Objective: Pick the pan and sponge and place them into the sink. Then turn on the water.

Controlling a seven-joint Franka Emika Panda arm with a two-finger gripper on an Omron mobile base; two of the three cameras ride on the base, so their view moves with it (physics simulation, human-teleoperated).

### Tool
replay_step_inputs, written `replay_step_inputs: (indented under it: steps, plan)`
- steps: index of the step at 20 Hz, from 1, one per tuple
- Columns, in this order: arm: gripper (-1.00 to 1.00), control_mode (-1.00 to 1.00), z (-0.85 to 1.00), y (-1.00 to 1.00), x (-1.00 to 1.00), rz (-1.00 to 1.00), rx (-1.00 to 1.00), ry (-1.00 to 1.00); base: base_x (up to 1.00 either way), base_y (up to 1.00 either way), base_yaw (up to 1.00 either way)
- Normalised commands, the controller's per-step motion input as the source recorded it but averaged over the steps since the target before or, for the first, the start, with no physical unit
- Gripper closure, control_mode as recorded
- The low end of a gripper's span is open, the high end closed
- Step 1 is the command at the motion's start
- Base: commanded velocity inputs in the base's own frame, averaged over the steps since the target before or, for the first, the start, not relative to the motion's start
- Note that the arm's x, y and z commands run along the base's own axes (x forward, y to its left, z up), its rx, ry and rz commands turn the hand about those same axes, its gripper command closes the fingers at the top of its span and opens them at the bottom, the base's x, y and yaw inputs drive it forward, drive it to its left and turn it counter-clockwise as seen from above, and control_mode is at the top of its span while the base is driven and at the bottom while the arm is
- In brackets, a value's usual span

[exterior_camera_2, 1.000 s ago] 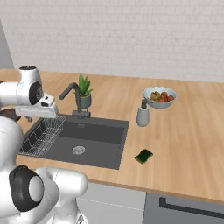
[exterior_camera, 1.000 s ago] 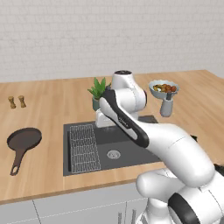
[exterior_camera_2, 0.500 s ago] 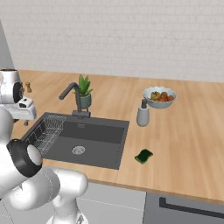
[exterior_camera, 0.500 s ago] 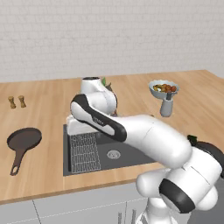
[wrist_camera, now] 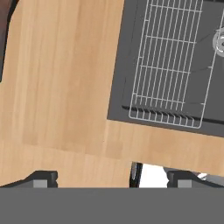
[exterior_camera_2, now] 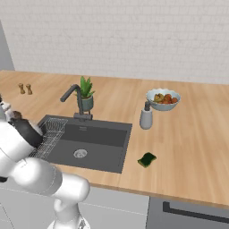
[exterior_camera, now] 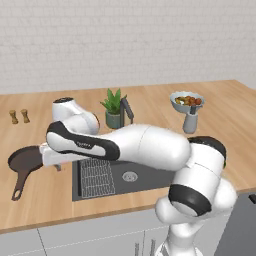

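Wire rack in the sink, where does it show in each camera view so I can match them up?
Left base view: the wire rack sits lower centre-left.
Right base view: the wire rack is at the left, mid-height.
Hand view: the wire rack is upper right.
Shared landmark: the round drain beside it.

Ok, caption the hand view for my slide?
Gripper open over wooden counter beside the sink and its wire rack.
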Motion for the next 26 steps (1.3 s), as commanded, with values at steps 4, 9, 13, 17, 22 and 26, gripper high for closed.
replay_step_inputs:
  steps: [4,9,13,17,22,26]
  plan:
    - [-1.00,-1.00,-0.05,0.92,0.05,0.00,-0.04,0.00,0.00,0.00,0.00]
    - [-1.00,-1.00,-0.02,0.83,0.15,0.00,-0.08,-0.02,0.00,0.00,0.00]
    - [-1.00,-1.00,-0.06,0.64,0.29,0.00,-0.06,-0.04,0.00,0.00,0.00]
    - [-1.00,-1.00,-0.15,0.56,0.42,-0.02,-0.04,-0.01,0.00,0.00,0.00]
    - [-1.00,-1.00,-0.03,0.59,0.27,-0.01,-0.03,-0.02,0.00,0.00,0.00]
    - [-1.00,-1.00,0.00,0.57,0.20,-0.01,-0.03,-0.04,0.00,0.00,0.00]
